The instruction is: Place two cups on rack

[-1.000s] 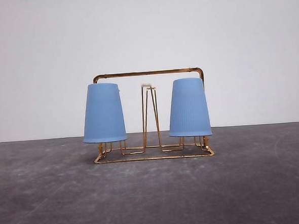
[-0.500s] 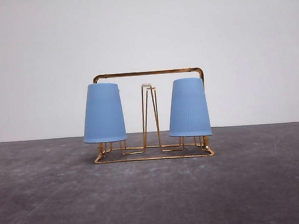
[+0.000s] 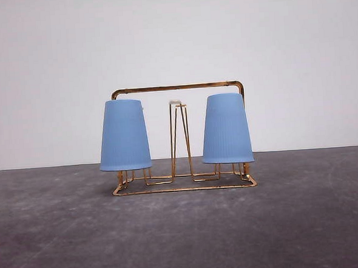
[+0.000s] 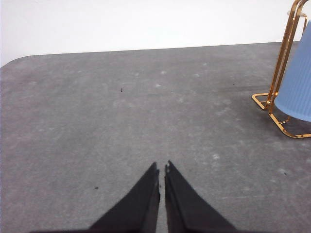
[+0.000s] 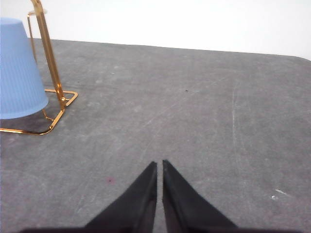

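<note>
Both cups, left cup [image 3: 124, 135] and right cup [image 3: 226, 129], sit upside down on the rack [image 3: 177, 87] mid-desk [image 3: 185, 231]. The left pincer [image 4: 161, 170] and right pincer [image 5: 159, 166] hang low over bare desk, well apart from the rack, tips closed and empty.

From the front we are looking low and level across the grey table [image 3: 185, 231] toward a white wall [image 3: 173, 37], with the rack [image 3: 177, 87] centred in the frame at middle distance. The left wrist camera is looking down and forward over its closed fingertips [image 4: 162, 170], catching the rack's end [image 4: 282, 68] at the right edge. The right wrist camera is doing likewise above the right gripper [image 5: 159, 165], sharing the rack's other end [image 5: 48, 63] at upper left.
</note>
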`<action>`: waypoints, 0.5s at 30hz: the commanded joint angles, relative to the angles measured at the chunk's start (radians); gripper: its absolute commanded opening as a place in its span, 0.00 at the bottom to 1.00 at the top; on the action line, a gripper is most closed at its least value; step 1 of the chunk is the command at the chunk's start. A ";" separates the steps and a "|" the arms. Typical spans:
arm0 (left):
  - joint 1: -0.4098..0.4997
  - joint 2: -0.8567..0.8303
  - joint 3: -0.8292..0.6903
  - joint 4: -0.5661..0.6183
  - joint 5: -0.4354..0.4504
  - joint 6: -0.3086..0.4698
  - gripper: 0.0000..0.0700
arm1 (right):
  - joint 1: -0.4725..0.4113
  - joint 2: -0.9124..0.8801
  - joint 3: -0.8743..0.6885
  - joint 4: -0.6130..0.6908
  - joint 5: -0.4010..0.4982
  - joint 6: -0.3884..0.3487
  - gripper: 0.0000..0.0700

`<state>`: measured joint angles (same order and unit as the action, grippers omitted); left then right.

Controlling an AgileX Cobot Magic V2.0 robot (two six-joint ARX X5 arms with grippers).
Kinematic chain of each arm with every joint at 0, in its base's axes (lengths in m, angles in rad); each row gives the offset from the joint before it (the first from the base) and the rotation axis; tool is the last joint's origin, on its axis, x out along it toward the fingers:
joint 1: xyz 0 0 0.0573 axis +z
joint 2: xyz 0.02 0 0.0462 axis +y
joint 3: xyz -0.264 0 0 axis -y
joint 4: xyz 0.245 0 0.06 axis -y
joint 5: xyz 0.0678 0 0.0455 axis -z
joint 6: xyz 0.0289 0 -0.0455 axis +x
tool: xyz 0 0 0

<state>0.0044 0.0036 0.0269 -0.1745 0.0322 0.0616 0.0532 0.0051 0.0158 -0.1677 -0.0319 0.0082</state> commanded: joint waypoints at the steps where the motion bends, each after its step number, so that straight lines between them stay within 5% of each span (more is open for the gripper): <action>1: 0.000 0.000 -0.014 0.015 0.002 -0.002 0.00 | 0.003 -0.002 -0.004 0.010 0.000 0.017 0.03; 15: 0.000 0.000 -0.014 0.015 0.002 -0.002 0.00 | 0.003 -0.002 -0.004 0.010 0.000 0.017 0.03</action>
<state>0.0044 0.0036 0.0269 -0.1744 0.0322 0.0616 0.0532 0.0051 0.0158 -0.1677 -0.0319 0.0086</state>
